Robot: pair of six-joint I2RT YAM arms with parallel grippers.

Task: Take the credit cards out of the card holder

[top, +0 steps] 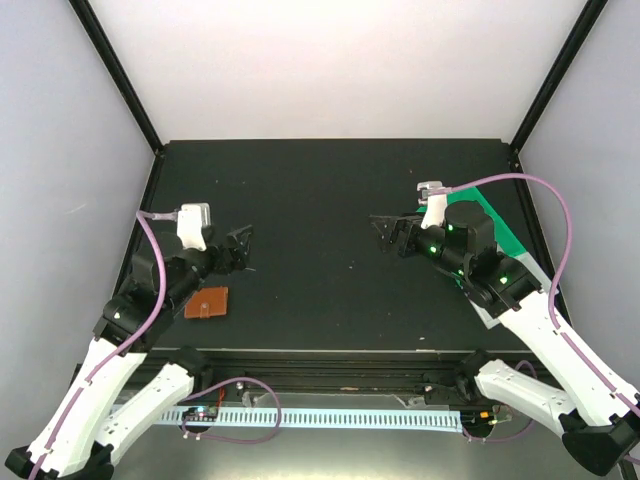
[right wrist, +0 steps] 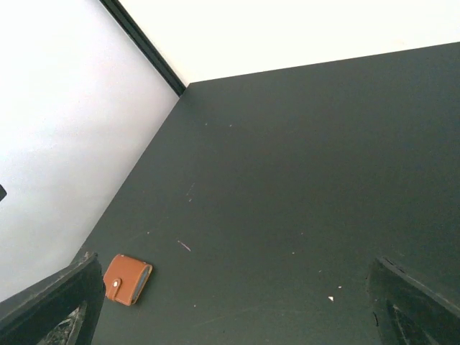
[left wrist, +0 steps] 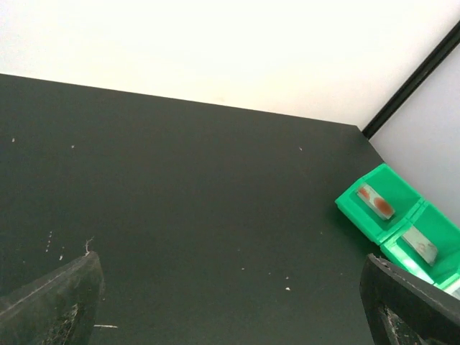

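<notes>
The snapped-shut card holder lies just behind the left gripper, toward its base. That gripper and the right gripper hang wide open and empty. Two credit cards sit in the green tray behind the right gripper, so if any are left inside, unsnapping the holder seems next.

From where I stand I count one brown card holder on the desk, near its front-left corner, and one green tray by the right edge. Two credit cards show: one white card with red marks and one greyish-white card, each in its own compartment of that tray, and two compartments are all I can make out for certain. Two arms stand at the near edge, so there are two grippers, the left gripper and the right gripper.
</notes>
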